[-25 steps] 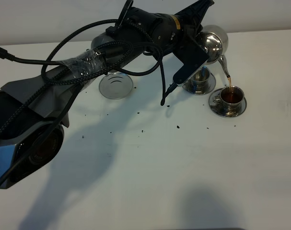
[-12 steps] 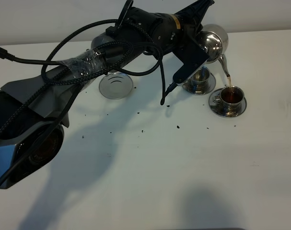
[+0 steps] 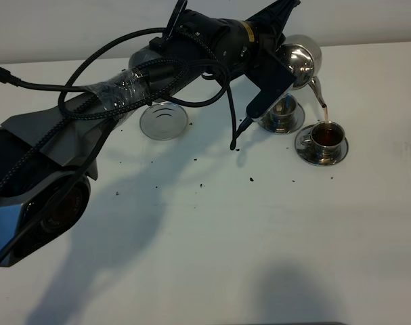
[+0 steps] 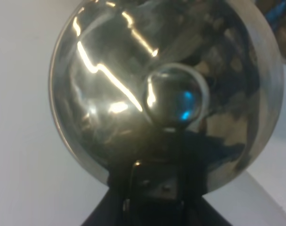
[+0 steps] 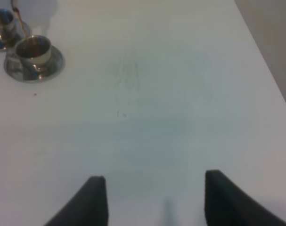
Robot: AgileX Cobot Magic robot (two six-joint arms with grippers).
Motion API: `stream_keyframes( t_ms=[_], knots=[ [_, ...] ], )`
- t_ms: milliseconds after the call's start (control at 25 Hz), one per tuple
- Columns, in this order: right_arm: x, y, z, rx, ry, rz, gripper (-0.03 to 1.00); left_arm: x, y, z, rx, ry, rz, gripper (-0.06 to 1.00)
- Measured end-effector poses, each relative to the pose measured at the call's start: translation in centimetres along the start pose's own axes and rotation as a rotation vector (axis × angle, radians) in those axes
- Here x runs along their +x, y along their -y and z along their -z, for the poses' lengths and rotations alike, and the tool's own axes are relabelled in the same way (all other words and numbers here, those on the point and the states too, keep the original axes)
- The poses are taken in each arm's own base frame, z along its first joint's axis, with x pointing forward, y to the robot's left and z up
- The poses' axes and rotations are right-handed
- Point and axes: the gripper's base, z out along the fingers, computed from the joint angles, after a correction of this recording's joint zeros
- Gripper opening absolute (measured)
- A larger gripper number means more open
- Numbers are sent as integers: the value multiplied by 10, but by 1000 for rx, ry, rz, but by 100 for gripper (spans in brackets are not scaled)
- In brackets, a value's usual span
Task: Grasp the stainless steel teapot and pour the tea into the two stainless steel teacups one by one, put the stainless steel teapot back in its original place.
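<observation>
Currently pouring: left gripper (image 4: pixel 154 190) clamped on teapot (image 3: pixel 301 62); right gripper (image 5: pixel 152 197) fingers apart.
Two teacups (image 3: pixel 325 137) (image 3: pixel 282 116) and one coaster (image 3: pixel 164 120) near far edge; bare table (image 3: pixel 259 237) in front.

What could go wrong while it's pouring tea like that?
The cup already looks fairly full, so it may overflow into its saucer. The tea stream is thin and lands near the rim; a small wobble of the teapot could send it onto the table. The second cup sits close beside and might get bumped when the teapot moves over.
</observation>
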Motion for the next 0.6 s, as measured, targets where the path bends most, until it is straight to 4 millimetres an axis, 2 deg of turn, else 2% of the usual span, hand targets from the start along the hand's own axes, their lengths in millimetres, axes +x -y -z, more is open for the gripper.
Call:
stream_keyframes(
  t_ms=[400,600],
  knots=[
    [0,0,0,0,0,0,45,-1,8,0,80,20,110,24],
    [0,0,0,0,0,0,45,-1,9,0,92,18,231,24]
  ],
)
